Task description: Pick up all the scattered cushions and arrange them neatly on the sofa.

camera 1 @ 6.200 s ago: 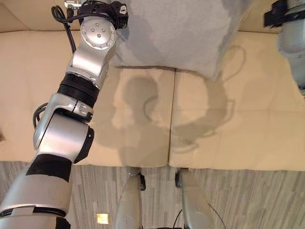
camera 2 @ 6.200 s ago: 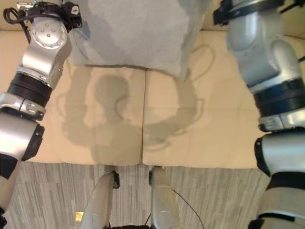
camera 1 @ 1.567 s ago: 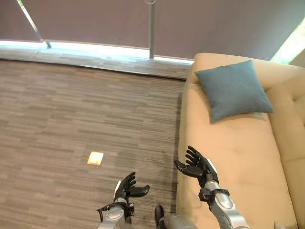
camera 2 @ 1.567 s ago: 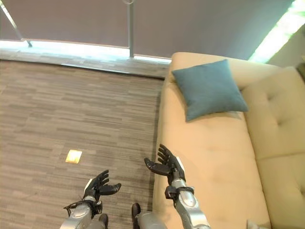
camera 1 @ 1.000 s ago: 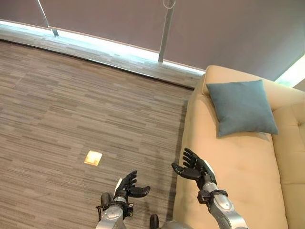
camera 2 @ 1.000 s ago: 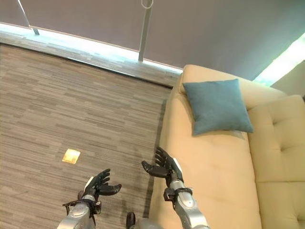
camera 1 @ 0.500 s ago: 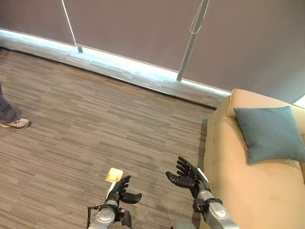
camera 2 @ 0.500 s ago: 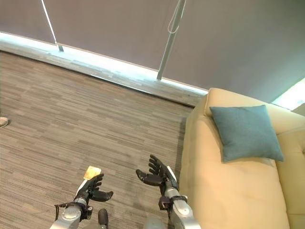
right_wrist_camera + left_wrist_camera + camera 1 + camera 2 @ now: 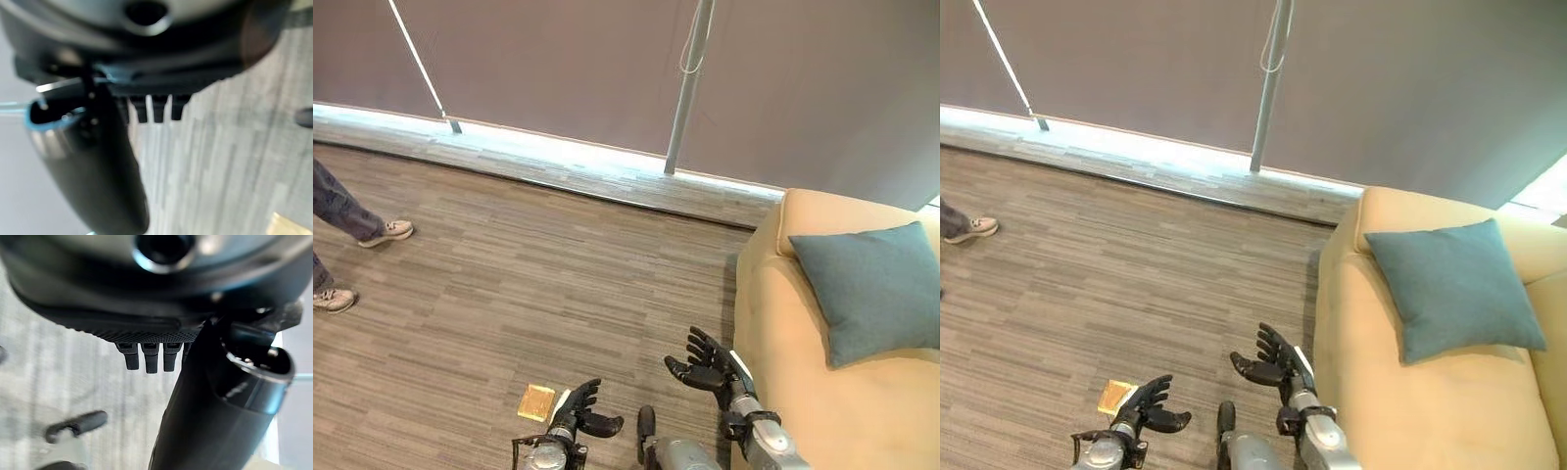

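A blue-grey cushion (image 9: 876,287) leans at the far end of the beige sofa (image 9: 800,392), which runs down the right side of both eye views. My right hand (image 9: 713,364) hovers open and empty above the floor, just off the sofa's front edge. My left hand (image 9: 580,415) hangs lower, over the grey carpet, open with relaxed fingers and nothing in it. In the wrist views, straight fingertips (image 9: 147,360) of the left hand and fingertips (image 9: 157,108) of the right hand show past each palm, with bare floor beyond them.
A small yellow tag (image 9: 536,401) lies on the carpet beside my left hand. A person's legs and shoes (image 9: 389,231) stand at the far left. A dark blind with a pull cord (image 9: 695,44) covers the window wall behind.
The camera has swung: the sofa and cushion sit a little lower and a person's legs have come further into view at the left. Both hands stay open and empty.
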Robot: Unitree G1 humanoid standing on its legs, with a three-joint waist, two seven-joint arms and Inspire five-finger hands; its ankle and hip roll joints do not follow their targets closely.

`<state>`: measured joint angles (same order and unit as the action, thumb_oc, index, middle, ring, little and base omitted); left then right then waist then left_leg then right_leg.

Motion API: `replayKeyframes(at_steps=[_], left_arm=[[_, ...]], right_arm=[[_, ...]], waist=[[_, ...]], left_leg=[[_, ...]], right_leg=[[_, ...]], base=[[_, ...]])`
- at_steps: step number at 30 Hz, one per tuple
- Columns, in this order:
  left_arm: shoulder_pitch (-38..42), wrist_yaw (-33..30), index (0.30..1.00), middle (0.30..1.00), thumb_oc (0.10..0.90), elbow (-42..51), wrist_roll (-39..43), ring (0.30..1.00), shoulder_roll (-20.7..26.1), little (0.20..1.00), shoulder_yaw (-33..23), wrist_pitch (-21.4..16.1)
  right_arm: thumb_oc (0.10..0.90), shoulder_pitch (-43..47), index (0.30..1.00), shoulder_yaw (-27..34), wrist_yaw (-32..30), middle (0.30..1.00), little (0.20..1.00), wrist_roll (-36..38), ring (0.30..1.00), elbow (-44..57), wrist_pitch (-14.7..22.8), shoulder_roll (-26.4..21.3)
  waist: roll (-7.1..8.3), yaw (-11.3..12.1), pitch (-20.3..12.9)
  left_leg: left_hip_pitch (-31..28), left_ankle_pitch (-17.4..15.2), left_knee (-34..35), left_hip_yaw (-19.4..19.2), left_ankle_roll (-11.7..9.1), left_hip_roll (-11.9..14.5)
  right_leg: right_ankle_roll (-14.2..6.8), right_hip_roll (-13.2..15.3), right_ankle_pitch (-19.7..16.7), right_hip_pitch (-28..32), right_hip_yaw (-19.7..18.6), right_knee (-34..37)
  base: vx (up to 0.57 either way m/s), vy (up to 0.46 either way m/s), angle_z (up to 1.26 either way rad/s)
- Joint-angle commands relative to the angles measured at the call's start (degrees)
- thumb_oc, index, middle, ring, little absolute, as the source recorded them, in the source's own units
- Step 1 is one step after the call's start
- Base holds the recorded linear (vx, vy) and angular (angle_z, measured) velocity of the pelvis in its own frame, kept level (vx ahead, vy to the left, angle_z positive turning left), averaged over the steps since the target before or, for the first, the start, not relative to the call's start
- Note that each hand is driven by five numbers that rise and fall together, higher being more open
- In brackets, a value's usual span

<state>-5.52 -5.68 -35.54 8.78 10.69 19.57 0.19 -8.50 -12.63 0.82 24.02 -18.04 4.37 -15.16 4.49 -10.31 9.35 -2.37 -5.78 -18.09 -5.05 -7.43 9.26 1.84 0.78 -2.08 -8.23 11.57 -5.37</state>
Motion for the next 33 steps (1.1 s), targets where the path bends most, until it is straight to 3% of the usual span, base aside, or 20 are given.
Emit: replayKeyframes(at_steps=[1,3,4,5,7,8,9,11,13,14,18,19,20,21,22,24,26,27,29,33], left_arm=[[0.54,-0.9,0.9,0.9,0.8,7.53,-0.64,0.9,1.27,0.9,0.19,-3.91],[0.43,-1.33,0.9,0.9,0.8,8.01,-0.43,0.9,0.99,0.9,0.01,-3.45],[0.13,-1.68,0.9,0.9,0.8,7.92,0.02,0.9,0.63,0.9,-0.24,-3.33],[0.14,-1.68,0.9,0.9,0.8,7.92,0.02,0.9,0.64,0.9,-0.24,-3.32],[-0.79,-1.69,0.9,0.9,0.8,8.42,0.5,0.9,0.36,0.9,-0.46,-3.33],[-1.37,-1.82,0.9,0.9,0.8,8.72,0.88,0.9,0.07,0.9,-0.4,-3.28],[-1.73,-2.35,0.9,0.9,0.8,8.91,1.31,0.9,-0.19,0.9,-0.51,-3.26],[-1.81,-3.09,0.9,0.9,0.8,9.06,2.25,0.9,-0.23,0.9,-0.18,-3.43],[-0.6,-3.34,0.9,0.9,0.8,8.66,1.97,0.9,-0.47,0.9,0.07,-3.39],[-0.28,-2.87,0.9,0.9,0.8,8.15,0.8,0.9,-0.44,0.9,0.31,-3.06],[-0.12,-2.45,0.9,0.9,0.8,8.43,-0.33,0.9,0.12,0.9,0.57,-2.96],[-0.33,-2.59,0.9,0.9,0.8,8.59,-1.05,0.9,0.72,0.9,0.41,-2.75],[-0.21,-2.87,0.9,0.9,0.8,8.58,-0.76,0.9,1.27,0.9,0.07,-2.76],[-0.19,-2.87,0.9,0.9,0.8,8.57,-0.76,0.9,1.26,0.9,0.08,-2.76],[0.15,-3.22,0.9,0.9,0.8,7.72,-0.01,0.9,1.87,0.9,-0.63,-2.81],[0.22,-3.23,0.9,0.9,0.8,7.27,0.18,0.9,1.87,0.9,-0.94,-2.85],[0.8,-3.26,0.9,0.9,0.8,5.89,0.4,0.9,2.03,0.9,-1.52,-3.4],[0.81,-3.26,0.9,0.9,0.8,5.86,0.41,0.9,2.01,0.9,-1.52,-3.43],[0.18,-3.17,0.9,0.9,0.8,5.31,1.35,0.9,1.96,0.9,-1.86,-3.98],[-0.41,-3.39,0.9,0.9,0.8,5.28,1.57,0.9,1.65,0.9,-2.36,-3.94]], right_arm=[[0.8,2.72,0.9,0.5,-0.92,0.9,0.9,1.15,0.9,6.54,5.65,-2.0],[0.8,3.05,0.9,0.6,-1.29,0.9,0.9,1.07,0.9,6.99,5.28,-2.15],[0.8,3.13,0.9,0.46,-1.35,0.9,0.9,1.17,0.9,7.11,5.2,-1.98],[0.8,3.14,0.9,0.46,-1.35,0.9,0.9,1.17,0.9,7.11,5.19,-1.96],[0.8,3.66,0.9,0.2,-1.12,0.9,0.9,0.68,0.9,6.8,5.01,-1.81],[0.8,4.07,0.9,-0.05,-1.06,0.9,0.9,0.47,0.9,6.26,5.04,-1.79],[0.8,4.54,0.9,-0.51,-1.18,0.9,0.9,0.05,0.9,5.36,4.92,-1.6],[0.8,5.3,0.9,-1.02,-1.48,0.9,0.9,-0.39,0.9,4.35,4.75,-1.49],[0.8,5.39,0.9,-0.66,-1.55,0.9,0.9,-0.88,0.9,3.76,4.57,-1.33],[0.8,4.83,0.9,-0.72,-1.12,0.9,0.9,-1.6,0.9,3.66,4.19,-1.22],[0.8,3.84,0.9,-0.6,-0.61,0.9,0.9,-2.71,0.9,3.53,3.45,-0.72],[0.8,3.67,0.9,-0.64,-0.66,0.9,0.9,-2.85,0.9,2.08,3.11,0.34],[0.8,3.84,0.9,-0.73,-0.58,0.9,0.9,-3.18,0.9,2.02,3.02,0.67],[0.8,3.86,0.9,-0.72,-0.58,0.9,0.9,-3.18,0.9,2.02,3.02,0.66],[0.8,3.94,0.9,-0.86,-0.42,0.9,0.9,-3.56,0.9,1.39,2.85,1.39],[0.8,3.55,0.9,-0.8,-0.21,0.9,0.9,-3.59,0.9,1.62,2.86,1.72],[0.8,3.19,0.9,-0.21,0.02,0.9,0.9,-2.86,0.9,1.14,2.81,1.86],[0.8,3.18,0.9,-0.21,0.02,0.9,0.9,-2.86,0.9,1.14,2.81,1.85],[0.8,2.27,0.9,0.82,-0.56,0.9,0.9,-2.53,0.9,0.79,2.8,1.29],[0.8,1.52,0.9,2.13,-1.35,0.9,0.9,-2.0,0.9,0.86,3.05,0.95]], waist=[[2.74,0.68,0.27],[3.06,2.1,1.11],[3.15,2.58,1.03],[3.31,2.6,0.93],[3.3,3.55,0.65],[3.04,4.07,0.5],[2.4,5.0,0.38],[2.38,6.87,0.36],[2.21,7.04,0.17],[1.35,6.57,-0.4],[1.18,6.17,-2.0],[1.37,5.65,-2.63],[0.9,5.75,-2.46],[0.78,5.81,-2.53],[-0.61,5.72,-2.41],[-0.94,5.29,-2.36],[-1.41,3.93,-2.56],[-1.42,3.95,-2.44],[-1.62,2.66,-2.04],[-1.09,1.62,-1.65]], left_leg=[[5.76,7.38,-24.95,-3.57,2.03,-1.35],[10.66,3.73,-25.7,-4.64,3.39,-0.99],[12.15,2.46,-21.64,-4.76,3.8,-1.13],[12.12,2.68,-21.34,-4.89,3.85,-1.31],[12.92,0.88,-8.42,-3.97,4.82,-2.22],[12.84,1.42,-0.06,-2.29,4.82,-2.88],[13.64,4.88,9.35,0.75,4.35,-2.99],[16.34,7.51,18.31,8.28,3.52,-4.73],[17.49,8.82,21.35,10.78,2.42,-5.18],[16.24,9.91,20.92,11.14,2.72,-5.22],[14.15,10.2,18.82,9.73,4.43,-6.31],[10.62,8.77,19.41,7.17,6.19,-6.97],[8.51,7.82,19.82,5.53,7.2,-6.82],[8.63,7.87,19.82,5.51,7.18,-6.69],[5.86,6.41,20.91,3.48,8.22,-6.02],[4.34,5.81,21.46,2.55,8.36,-6.04],[1.9,4.42,22.56,0.14,8.22,-6.38],[1.74,4.34,22.56,0.13,8.19,-6.33],[-0.27,2.57,22.46,-1.38,8.06,-6.82],[-2.31,0.0,21.62,-3.01,7.97,-7.47]], right_leg=[[0.01,-0.28,6.61,6.2,-7.04,-0.12],[0.08,-0.64,7.83,8.7,-9.05,0.0],[-0.31,-0.64,8.48,9.85,-9.9,0.41],[-0.34,-0.47,8.4,9.76,-9.97,0.47],[-1.5,-0.17,9.62,11.94,-11.71,1.43],[-2.09,-0.18,10.13,12.7,-12.68,1.81],[-2.53,-0.7,10.81,14.22,-13.92,2.61],[-2.77,-1.01,11.59,16.79,-16.97,3.11],[-3.18,-1.29,12.32,18.18,-19.77,2.43],[-3.58,-0.94,12.74,18.46,-21.48,0.3],[-5.55,0.63,10.4,16.36,-23.33,-7.28],[-8.15,2.72,5.46,12.93,-21.78,-15.02],[-9.2,5.15,2.32,10.93,-18.63,-19.38],[-9.19,5.03,2.18,10.8,-18.68,-19.3],[-8.75,9.42,1.22,7.81,-11.26,-24.09],[-8.49,11.08,1.58,7.2,-8.38,-24.22],[-8.52,10.9,2.38,4.34,-4.66,-18.25],[-8.5,10.85,2.42,4.51,-4.64,-18.2],[-8.83,9.03,3.85,2.05,-3.56,-10.18],[-9.6,8.46,2.26,1.17,-2.64,-0.47]], base=[[0.31,-0.204,-0.55],[0.33,-0.06,-0.57],[0.25,0.014,-0.34],[0.3,0.035,-0.55],[0.37,0.102,-0.49],[0.49,0.174,-0.39],[0.51,0.157,-0.51],[0.49,0.14,-0.64],[0.47,0.285,-0.88],[0.52,0.478,-1.08],[0.32,0.33,-0.94],[0.4,0.375,-0.8],[0.31,0.299,-0.57],[0.25,0.311,-0.54],[0.24,0.278,-0.65],[0.2,0.206,-0.59],[0.24,0.134,-0.34],[0.28,0.11,-0.42],[0.25,0.048,-0.37],[0.21,-0.016,-0.37]])
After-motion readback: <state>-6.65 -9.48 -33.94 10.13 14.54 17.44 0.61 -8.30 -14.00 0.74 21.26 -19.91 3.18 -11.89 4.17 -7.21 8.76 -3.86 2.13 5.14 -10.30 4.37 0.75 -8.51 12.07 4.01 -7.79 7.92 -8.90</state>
